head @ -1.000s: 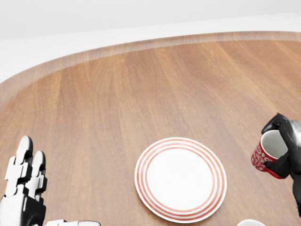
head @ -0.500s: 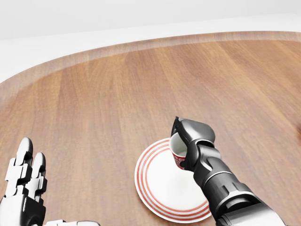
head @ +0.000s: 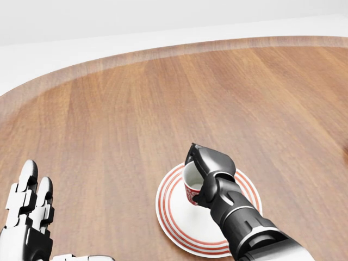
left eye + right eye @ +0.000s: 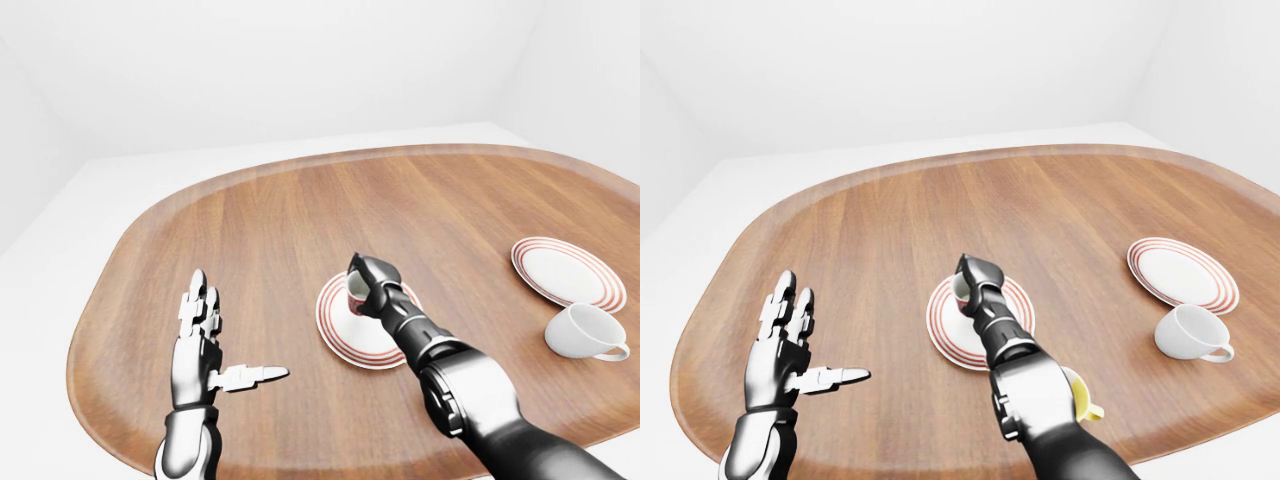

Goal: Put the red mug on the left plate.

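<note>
Now clamping the right hand [image 3: 211,166] around the red mug [image 3: 191,187], with dark fingers curling over the rim and down the side. Holding the mug upright, mouth up, over the left plate [image 3: 169,220], toward the upper-left part of that plate in the head view. Not showing clearly whether resting on the plate or hanging just above it. Reaching in from the bottom right of the head view with the dark forearm, covering part of the plate's red rings.

Meanwhile hovering the left hand [image 4: 203,335] above the wooden tabletop [image 4: 280,210] at the lower left of the left-eye view, well apart from the plate. Spreading its fingers apart and straight, thumb pointing toward the right, gripping nothing.

Also showing, at the right of the left-eye view, a second red-ringed plate [image 4: 566,272] lying on the wood, with a white cup [image 4: 583,330] sitting near it, just below, apart from it. Peeking out from behind the right arm in the right-eye view, a yellow thing [image 4: 1083,398], too hidden for naming.
</note>
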Controlling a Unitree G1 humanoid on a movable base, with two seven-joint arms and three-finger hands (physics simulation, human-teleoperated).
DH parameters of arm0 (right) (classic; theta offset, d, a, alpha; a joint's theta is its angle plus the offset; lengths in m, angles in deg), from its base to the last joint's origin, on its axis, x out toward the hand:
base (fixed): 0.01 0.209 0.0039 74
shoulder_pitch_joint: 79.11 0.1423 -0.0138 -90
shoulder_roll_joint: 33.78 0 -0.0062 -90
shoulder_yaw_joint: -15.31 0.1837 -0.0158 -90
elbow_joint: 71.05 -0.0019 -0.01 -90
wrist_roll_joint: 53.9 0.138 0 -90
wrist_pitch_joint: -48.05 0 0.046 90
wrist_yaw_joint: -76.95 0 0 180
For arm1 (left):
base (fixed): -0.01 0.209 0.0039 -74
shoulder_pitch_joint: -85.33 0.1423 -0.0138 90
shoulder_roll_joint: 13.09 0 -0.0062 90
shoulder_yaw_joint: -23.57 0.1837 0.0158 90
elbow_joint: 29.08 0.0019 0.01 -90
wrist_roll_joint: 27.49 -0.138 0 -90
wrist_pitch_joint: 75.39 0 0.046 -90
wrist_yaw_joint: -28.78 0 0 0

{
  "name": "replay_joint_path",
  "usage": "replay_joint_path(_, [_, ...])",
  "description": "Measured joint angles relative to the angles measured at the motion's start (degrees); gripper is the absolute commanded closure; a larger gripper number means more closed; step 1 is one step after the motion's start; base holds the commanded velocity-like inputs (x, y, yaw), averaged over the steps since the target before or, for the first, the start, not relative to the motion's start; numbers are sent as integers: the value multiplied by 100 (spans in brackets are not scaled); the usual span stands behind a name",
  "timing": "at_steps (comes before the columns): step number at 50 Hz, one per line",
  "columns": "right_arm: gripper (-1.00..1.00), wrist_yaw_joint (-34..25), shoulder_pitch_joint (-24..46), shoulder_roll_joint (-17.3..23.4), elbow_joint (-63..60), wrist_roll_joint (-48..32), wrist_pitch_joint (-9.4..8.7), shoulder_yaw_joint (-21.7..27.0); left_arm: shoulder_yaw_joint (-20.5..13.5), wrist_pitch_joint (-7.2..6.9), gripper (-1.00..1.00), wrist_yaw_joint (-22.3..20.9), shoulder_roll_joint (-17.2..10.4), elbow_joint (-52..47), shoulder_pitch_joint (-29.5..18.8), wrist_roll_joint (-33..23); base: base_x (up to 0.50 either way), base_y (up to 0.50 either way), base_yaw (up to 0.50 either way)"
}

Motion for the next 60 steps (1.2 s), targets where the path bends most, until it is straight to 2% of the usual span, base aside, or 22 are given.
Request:
replay_joint_path(7, [100,-12,-63,15,27,70,-88,58,-7,0,-100,-4,3,9,-13,2,0,0,0])
replay_joint_path(21, [100,37,-228,-65,72,-118,-88,143,-41,0,-100,-27,4,33,-31,29,0,0,0])
replay_joint_path(36, [100,706,-265,-170,85,-297,-88,225,-91,0,-100,-67,19,80,-43,77,0,0,0])
replay_joint_path(45, [100,891,-282,-177,89,-417,-88,260,-105,0,-100,-75,22,93,-54,92,0,0,0])
replay_joint_path(60, [100,487,-371,-101,95,-451,-88,332,-123,0,-100,-92,29,87,-48,104,0,0,0])
